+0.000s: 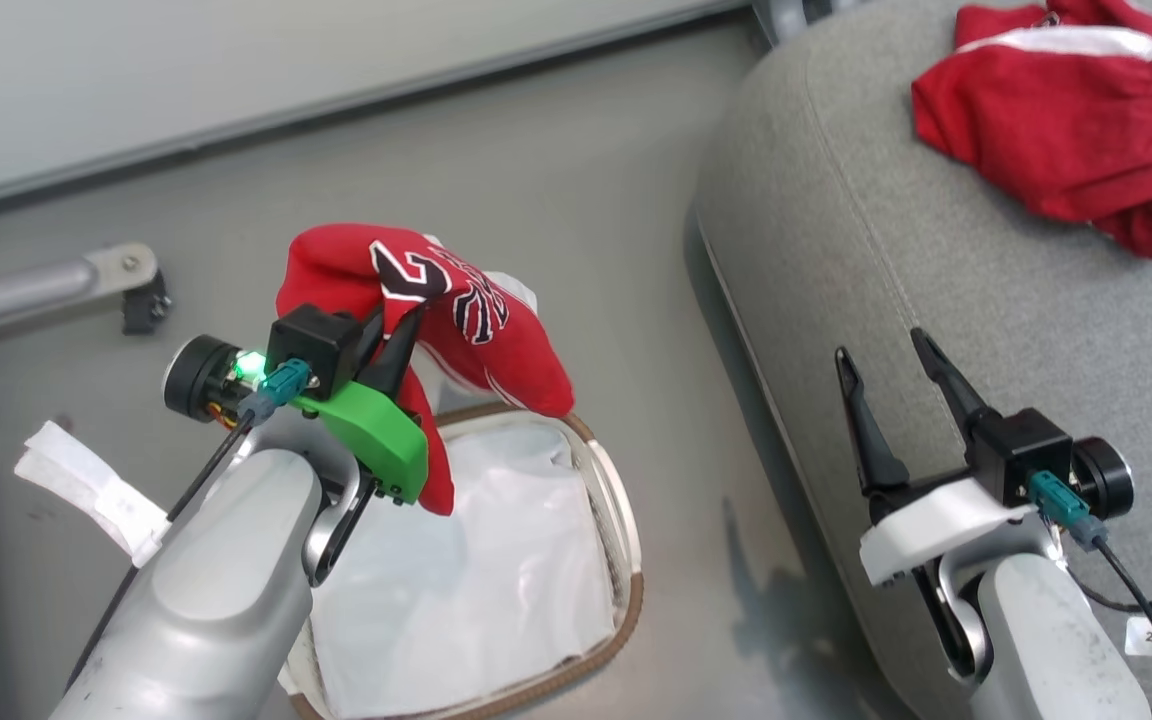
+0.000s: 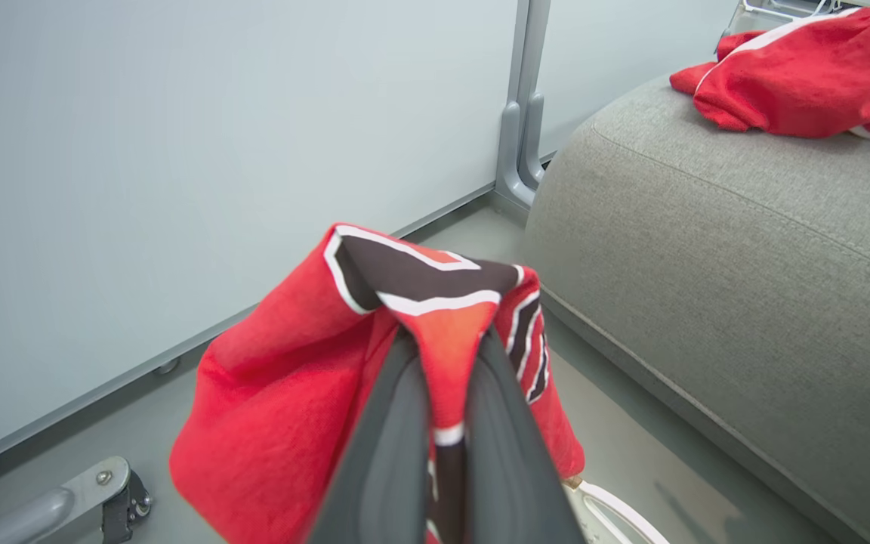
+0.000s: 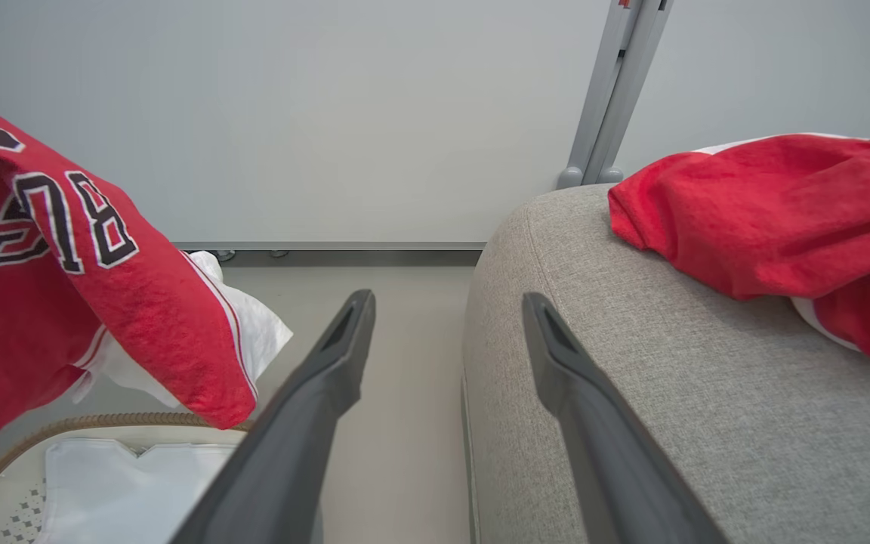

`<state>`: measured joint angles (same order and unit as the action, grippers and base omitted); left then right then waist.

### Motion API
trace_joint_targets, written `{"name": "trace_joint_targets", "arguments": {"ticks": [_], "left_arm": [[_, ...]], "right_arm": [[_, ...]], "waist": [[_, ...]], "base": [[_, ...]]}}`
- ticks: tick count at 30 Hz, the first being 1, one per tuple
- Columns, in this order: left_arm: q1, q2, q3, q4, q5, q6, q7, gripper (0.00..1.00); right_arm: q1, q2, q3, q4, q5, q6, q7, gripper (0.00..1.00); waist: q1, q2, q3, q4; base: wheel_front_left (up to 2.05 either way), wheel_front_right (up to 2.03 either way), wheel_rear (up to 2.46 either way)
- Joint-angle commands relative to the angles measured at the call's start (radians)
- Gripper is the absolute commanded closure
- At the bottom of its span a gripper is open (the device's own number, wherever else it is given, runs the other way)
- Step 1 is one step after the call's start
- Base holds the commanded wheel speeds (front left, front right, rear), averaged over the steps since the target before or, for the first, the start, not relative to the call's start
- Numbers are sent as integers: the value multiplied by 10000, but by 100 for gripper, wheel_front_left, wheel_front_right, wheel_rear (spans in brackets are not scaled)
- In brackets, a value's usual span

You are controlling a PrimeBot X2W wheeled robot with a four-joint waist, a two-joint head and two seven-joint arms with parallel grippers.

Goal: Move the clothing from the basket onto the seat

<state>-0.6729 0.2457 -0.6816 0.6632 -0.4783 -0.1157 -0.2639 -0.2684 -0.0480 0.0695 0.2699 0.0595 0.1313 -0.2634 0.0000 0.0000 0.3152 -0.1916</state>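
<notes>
Jersey [image 1: 476,330] hangs bunched from the left pincer [image 1: 398,318], whose fingers are clenched on a fold at the lettered part. The cloth drapes to both sides of the fingers, above the far rim of the basket [image 1: 626,600] and its white liner [image 1: 466,570]. In the head view its long axis slants, with the lower end toward the seat [image 1: 836,220]. Bare floor [image 1: 656,330] lies between basket and seat edge. The right pincer [image 1: 879,345] stands released and empty over the seat's rounded edge. The second red piece [image 1: 1056,130] lies crumpled on the seat, well apart.
</notes>
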Motion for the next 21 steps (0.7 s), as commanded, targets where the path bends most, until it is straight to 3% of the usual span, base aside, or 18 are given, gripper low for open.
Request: {"name": "trace_joint_targets", "arguments": {"ticks": [1,12,21], "left_arm": [[-96,132,16,-181,148,-34,-5,100],[-1613,476,125,-841,243,-72,207,100],[-2708,168,-21,-1101,311,-94,476,100]], "right_arm": [[293,-44,-50,76,-100,-11,-22,0],[766,-42,215,260,-214,-11,-22,0],[748,-39,950,364,-40,-11,-20,0]], "waist": [[0,0,-1538,763],[0,0,-2853,1013],[0,0,-3185,1183]], "base": [[0,0,0],[0,0,0],[0,0,0]]}}
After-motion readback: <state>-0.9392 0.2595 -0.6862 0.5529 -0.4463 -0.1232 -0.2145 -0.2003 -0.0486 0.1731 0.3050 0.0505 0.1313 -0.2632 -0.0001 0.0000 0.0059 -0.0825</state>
